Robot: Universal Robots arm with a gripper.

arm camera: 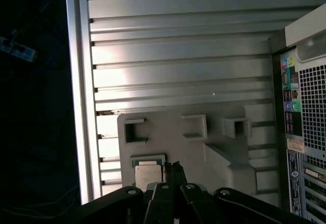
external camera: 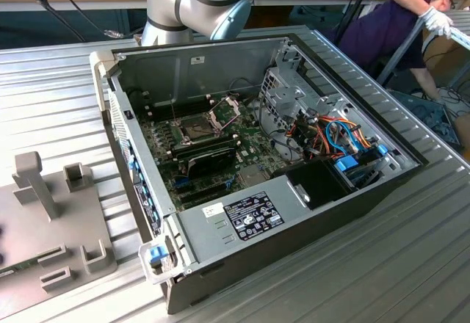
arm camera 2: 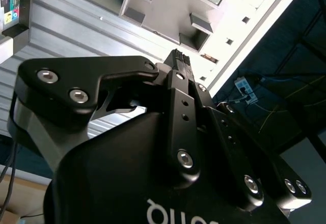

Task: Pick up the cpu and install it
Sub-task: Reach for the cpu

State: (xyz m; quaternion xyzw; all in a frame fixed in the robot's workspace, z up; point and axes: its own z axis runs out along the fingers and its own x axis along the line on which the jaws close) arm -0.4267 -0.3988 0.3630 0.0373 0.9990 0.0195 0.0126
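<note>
Fingertips of the gripper are pressed together in both wrist views, with nothing between them. Just beyond them, a little aside of their line, the cpu lies flat in a pocket of the grey holder, apart from the gripper as far as I can judge. So the task looks barely begun: neither the pick-up nor the fitting is done. Farther from the gripper, on the ribbed table, sits the open computer case, its socket seemingly bare and the socket frame standing up. Count: one gripper, one cpu, one holder, one case, one socket, one person beyond the table.
</note>
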